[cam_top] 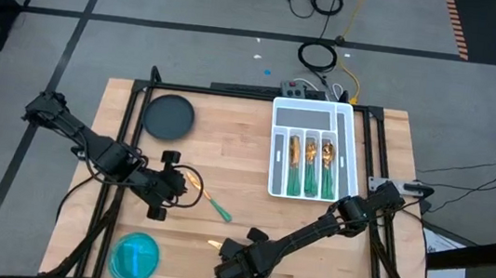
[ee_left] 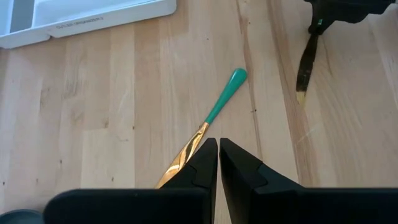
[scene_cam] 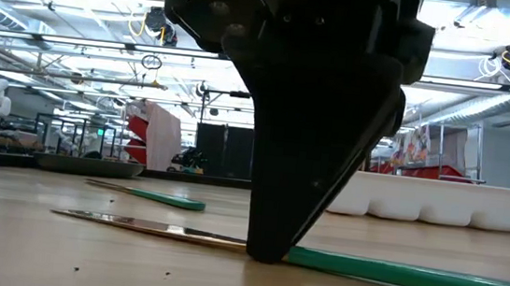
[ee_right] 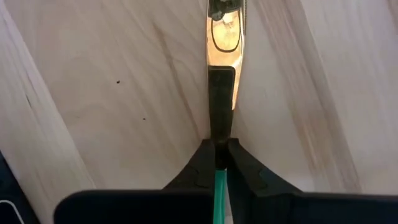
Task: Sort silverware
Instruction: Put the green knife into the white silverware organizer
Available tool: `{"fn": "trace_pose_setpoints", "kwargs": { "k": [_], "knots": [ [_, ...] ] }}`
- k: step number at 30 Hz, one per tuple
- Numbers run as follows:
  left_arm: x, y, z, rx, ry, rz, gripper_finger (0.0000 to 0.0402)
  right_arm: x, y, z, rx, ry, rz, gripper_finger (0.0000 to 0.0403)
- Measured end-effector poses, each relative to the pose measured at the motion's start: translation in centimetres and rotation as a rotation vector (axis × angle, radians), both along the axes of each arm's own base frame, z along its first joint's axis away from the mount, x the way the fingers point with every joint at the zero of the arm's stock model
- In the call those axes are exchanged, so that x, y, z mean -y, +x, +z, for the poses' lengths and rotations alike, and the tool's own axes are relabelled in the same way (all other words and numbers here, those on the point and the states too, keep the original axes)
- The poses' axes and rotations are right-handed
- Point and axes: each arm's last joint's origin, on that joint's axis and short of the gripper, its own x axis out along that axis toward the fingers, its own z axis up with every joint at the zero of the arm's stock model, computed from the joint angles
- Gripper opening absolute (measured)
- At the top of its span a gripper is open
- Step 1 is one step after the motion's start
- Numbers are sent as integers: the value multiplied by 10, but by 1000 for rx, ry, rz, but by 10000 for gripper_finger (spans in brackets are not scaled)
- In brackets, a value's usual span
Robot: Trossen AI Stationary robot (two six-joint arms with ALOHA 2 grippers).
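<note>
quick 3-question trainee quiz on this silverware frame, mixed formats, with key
1. True or false: the right gripper has its fingers shut on a green-handled knife lying on the table.
2. How many slots of the white tray hold silverware? A) one B) three C) five
3. Fill in: the blue plate sits near the table's front edge, and the ____ plate sits near the back edge.

Key: 1 true. 2 B. 3 dark. The left gripper hovers shut over a second loose piece and holds nothing.
</note>
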Motion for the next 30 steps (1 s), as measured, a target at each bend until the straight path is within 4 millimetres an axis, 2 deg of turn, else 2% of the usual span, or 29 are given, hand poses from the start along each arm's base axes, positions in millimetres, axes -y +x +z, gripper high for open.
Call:
{"fn": "trace_pose_setpoints", "kwargs": {
  "k": [14, 19, 22, 30],
  "knots": [
    [0, -1, 0, -7, 2, 2, 28, -3, -1, 34, -3, -43, -44, 0],
    [-1, -1, -1, -11, 5, 2, 28, 6, -12, 54, -29, -126, -71, 0],
    [-1, -1, -1, -12, 5, 2, 28, 17, -22, 80, -6, -214, -94, 0],
    [0, 1, 1, 12, -2, 7, 28, 57, -61, 176, 127, -338, -115, 0]
  ]
}}
